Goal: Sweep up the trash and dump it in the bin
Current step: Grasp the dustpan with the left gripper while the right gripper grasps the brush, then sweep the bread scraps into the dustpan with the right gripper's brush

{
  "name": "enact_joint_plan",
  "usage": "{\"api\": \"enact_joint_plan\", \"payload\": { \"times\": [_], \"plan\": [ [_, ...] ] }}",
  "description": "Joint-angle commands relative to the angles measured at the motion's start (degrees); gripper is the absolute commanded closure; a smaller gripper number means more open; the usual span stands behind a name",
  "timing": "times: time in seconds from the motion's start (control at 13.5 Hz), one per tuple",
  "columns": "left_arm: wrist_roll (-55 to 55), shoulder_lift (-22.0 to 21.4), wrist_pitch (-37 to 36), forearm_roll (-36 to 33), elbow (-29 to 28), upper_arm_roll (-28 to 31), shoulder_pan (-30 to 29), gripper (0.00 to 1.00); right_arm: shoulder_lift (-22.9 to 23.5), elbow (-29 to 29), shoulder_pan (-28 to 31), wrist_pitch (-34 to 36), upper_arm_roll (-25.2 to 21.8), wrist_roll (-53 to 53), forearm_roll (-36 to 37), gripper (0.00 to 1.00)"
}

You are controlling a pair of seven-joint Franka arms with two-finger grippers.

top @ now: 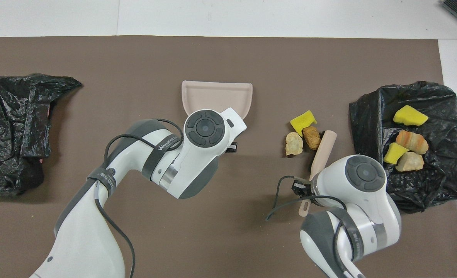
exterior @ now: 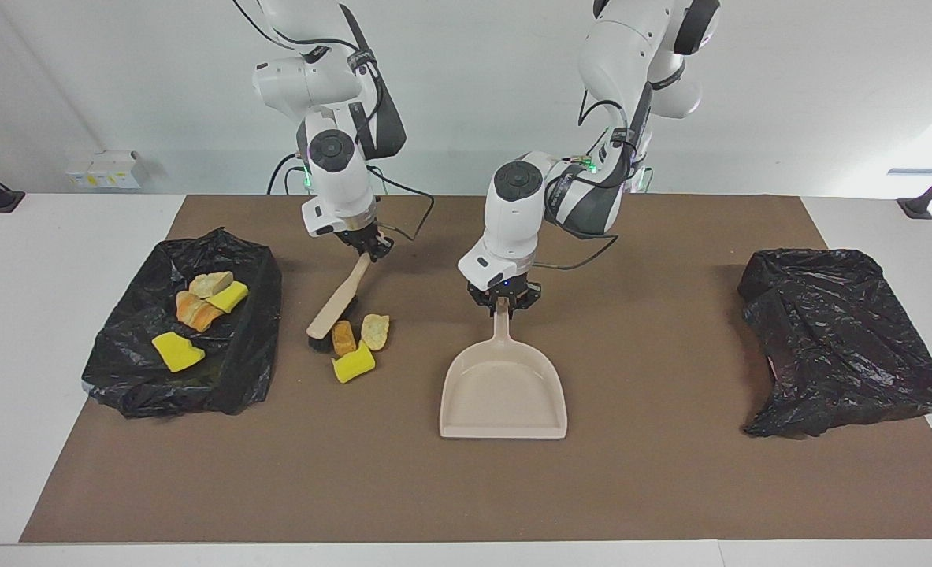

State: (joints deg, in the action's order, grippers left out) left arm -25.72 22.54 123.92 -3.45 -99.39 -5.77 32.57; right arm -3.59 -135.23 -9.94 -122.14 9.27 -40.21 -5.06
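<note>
Sweeping step, by the look of it. Brown mat (exterior: 670,488) fills most of the frame, flat and matte. Crinkly black bag-lined bin (exterior: 233,354), mid-frame at the right arm's end, already holds four scraps. Second bag (exterior: 844,339) slumps at the left arm's end (nothing visible in it). Rigid beige dustpan (exterior: 503,398) sits lower centre, left gripper (exterior: 503,299) clamped on its handle. Right gripper (exterior: 369,246) is pinched on the brush (exterior: 341,295), whose bristles are against the loose trash (exterior: 354,364), three soft sponge and bread-like chunks near frame centre. Next probably needs the pan mouth set beside the pile, then short pushes in.
</note>
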Motion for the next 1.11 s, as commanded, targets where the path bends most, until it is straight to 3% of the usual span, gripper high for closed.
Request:
{"api": "enact_joint_plan", "payload": {
  "times": [0.0,0.22,0.37,0.59,1.04],
  "plan": [
    [13.79,-1.97,-0.78,-0.94,-0.80,0.23,-3.29,1.00,3.84,6.28,0.11,3.47,0.66,4.77,-1.61,1.00],
    [32.51,-4.60,-5.69,-0.94,-0.36,0.32,-6.80,1.00,5.43,9.63,-2.62,6.20,0.57,6.46,-4.60,1.00],
    [43.34,-5.31,-10.52,-0.94,0.16,0.58,-7.87,1.00,7.18,13.75,-2.10,11.54,0.57,7.51,-4.61,1.00],
    [56.96,-5.75,-14.92,-1.20,-0.01,0.76,-8.48,1.00,7.46,14.12,-0.87,13.41,0.48,15.75,-4.61,1.00],
    [67.91,-6.55,-11.96,-2.96,-1.50,0.50,-6.56,1.00,9.64,13.77,-2.26,12.45,0.57,22.61,-4.61,1.00]
  ]
}}
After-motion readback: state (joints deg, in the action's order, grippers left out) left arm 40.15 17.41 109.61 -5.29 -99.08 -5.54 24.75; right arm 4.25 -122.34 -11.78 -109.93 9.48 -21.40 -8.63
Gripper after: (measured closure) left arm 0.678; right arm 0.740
